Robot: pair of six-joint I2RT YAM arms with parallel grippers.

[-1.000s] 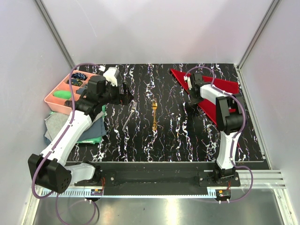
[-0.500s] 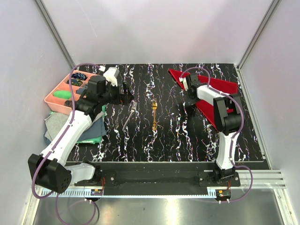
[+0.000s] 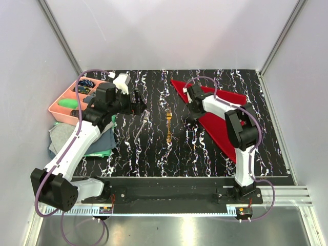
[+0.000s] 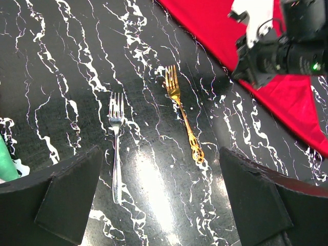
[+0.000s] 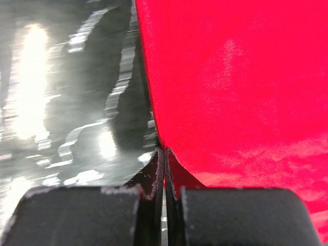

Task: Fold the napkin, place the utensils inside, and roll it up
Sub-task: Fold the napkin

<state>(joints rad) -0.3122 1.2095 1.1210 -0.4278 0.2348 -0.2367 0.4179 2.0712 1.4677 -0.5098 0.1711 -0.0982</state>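
While the right hand pinches the napkin edge, left hand spread wide (over both forks), silver fork left, gold fork right.

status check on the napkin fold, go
Left gripper open, hovering over the forks. Right gripper shut on napkin edge. Silver fork and gold fork on the table, off the napkin. Nothing in the way.

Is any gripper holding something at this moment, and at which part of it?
The right gripper is shut on the napkin, pinching its left edge. The left gripper is open and holds nothing.
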